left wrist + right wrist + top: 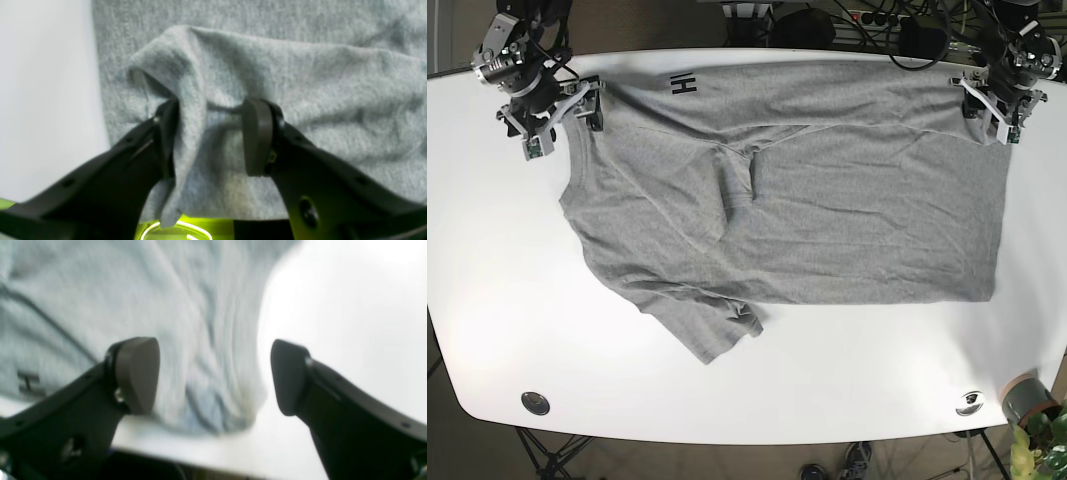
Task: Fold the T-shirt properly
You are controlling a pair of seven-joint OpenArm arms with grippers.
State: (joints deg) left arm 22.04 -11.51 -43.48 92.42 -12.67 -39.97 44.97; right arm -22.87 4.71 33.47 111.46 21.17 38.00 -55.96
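- Your grey T-shirt (827, 210) lies mostly flat, its far edge folded over.
- One corner bunches between the left gripper's (208, 136) jaws.

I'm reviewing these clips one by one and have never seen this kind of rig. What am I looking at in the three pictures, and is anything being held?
A two-armed robot is working at a white table. The base view looks down from above; the other two come from cameras on each wrist, looking past the fingers. A grey T-shirt lies spread out, partly folded over itself.

The left end effector, at the base view's top right, has a bunched fold of shirt between its fingers, though the pads stand visibly apart.

The right end effector, at top left, is open over the shirt's edge, holding nothing.
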